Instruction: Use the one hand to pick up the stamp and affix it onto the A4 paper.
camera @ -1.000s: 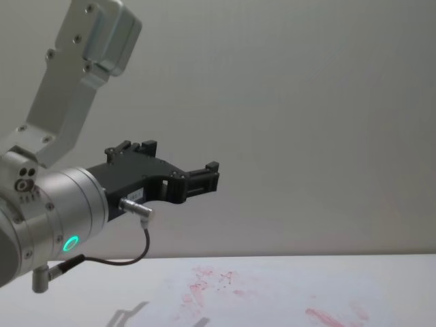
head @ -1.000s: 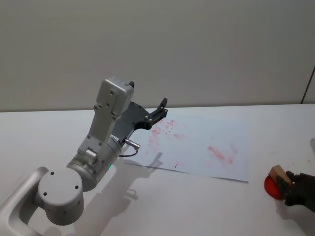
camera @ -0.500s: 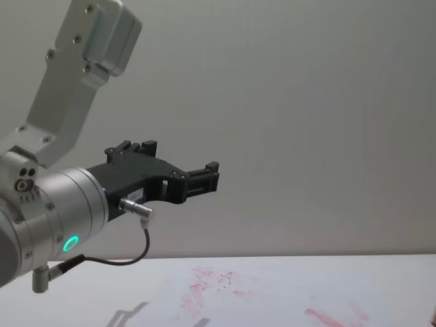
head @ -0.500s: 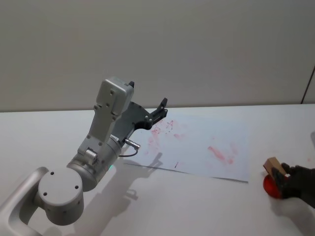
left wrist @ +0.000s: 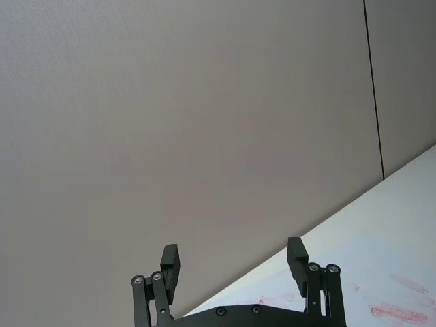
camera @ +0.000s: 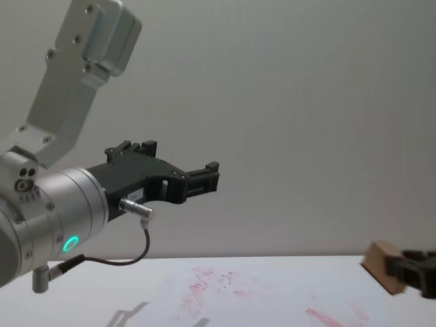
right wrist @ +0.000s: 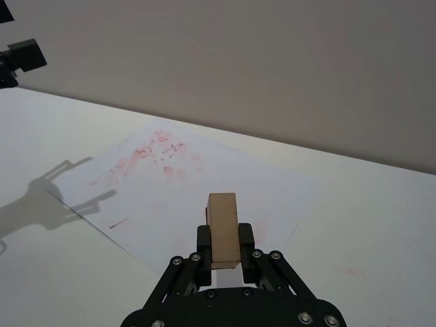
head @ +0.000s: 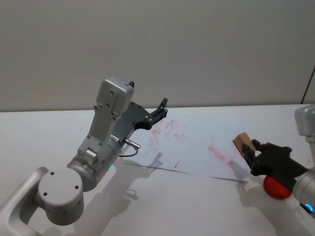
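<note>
Light-brown wooden stamp (head: 242,143) found clamped between the fingers of the right gripper (head: 252,150), held clear above the table (head: 162,206) at the 4 o'clock corner of the A4 paper (head: 197,142). Long axis in line with the gripper's reach, tilted, free end leading toward 10 o'clock. Open sheet and red smudges lying onward at 10 o'clock from the block. Behind the gripper at 5 o'clock, red ink pad (head: 275,188). Parked aloft at the sheet's 10 o'clock corner, left gripper (head: 161,106), fingers spread, nothing held. Judged: right arm far nearer; needs carrying toward 10 o'clock, then pressing down flat.
</note>
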